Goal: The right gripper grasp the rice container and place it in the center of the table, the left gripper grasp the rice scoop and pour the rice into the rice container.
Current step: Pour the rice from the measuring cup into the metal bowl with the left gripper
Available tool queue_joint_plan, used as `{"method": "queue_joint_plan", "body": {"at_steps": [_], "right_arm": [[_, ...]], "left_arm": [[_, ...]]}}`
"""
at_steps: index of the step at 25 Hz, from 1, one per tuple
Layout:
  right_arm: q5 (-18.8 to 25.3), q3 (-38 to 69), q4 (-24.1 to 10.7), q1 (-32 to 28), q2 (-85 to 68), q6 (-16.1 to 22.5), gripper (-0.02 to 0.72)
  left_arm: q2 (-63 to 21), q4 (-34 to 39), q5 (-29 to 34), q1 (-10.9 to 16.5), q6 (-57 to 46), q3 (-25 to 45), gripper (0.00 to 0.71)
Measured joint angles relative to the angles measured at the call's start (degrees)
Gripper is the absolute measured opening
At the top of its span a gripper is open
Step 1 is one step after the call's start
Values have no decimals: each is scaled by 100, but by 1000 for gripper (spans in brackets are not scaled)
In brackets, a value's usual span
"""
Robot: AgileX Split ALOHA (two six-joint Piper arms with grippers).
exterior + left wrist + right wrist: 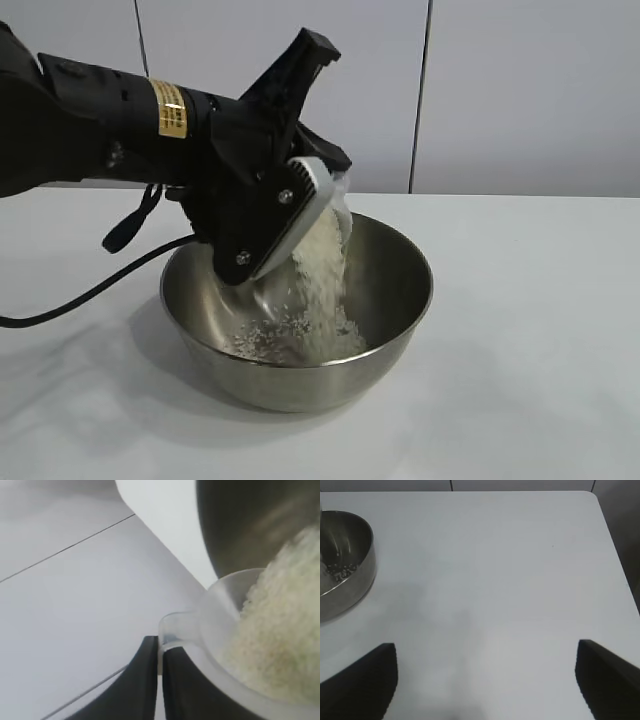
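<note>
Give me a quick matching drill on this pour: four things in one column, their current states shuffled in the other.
1. rice scoop
2. rice container
3. left gripper
4. right gripper

A. open over the bare table, holding nothing
B. tipped, spilling rice
C. shut on the scoop's tab handle
D. standing on the table, catching grains

Pairs: 1-B, 2-D, 3-C, 4-A

the rice container [300, 330] sits on the table [540, 330], left of the middle in the exterior view. the rice scoop [318, 205], tipped over the container, hangs above it with the left gripper [159, 680] beside (clamped on its tab). rice [320, 290] falls from scoop into container, more lying on its floor.
</note>
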Motion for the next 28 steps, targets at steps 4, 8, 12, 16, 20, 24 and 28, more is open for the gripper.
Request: {"method": "queue_joint_plan", "body": {"at_steps": [4,8,12,16,20,24,28], "right_arm": [[0,0,0,0,0,0,661],[0,0,0,0,0,0,661],[0,0,0,0,0,0,661],[0,0,0,0,0,0,661],[0,0,0,0,0,0,661],[0,0,0,0,0,0,661],[0,0,0,0,0,0,661]], "left_arm": [[0,651,475,0,904,-86,12],[0,1425,839,0,1399,-406,12],[0,2014,952,0,1460,-760,12],[0,2152,992,0,1455,-847,12],[0,2461,1025,0,1360,-847,12],[-13,2701,1025,0,1167,-847,12],[-112,2731,1025,0,1088,-828,12]]}}
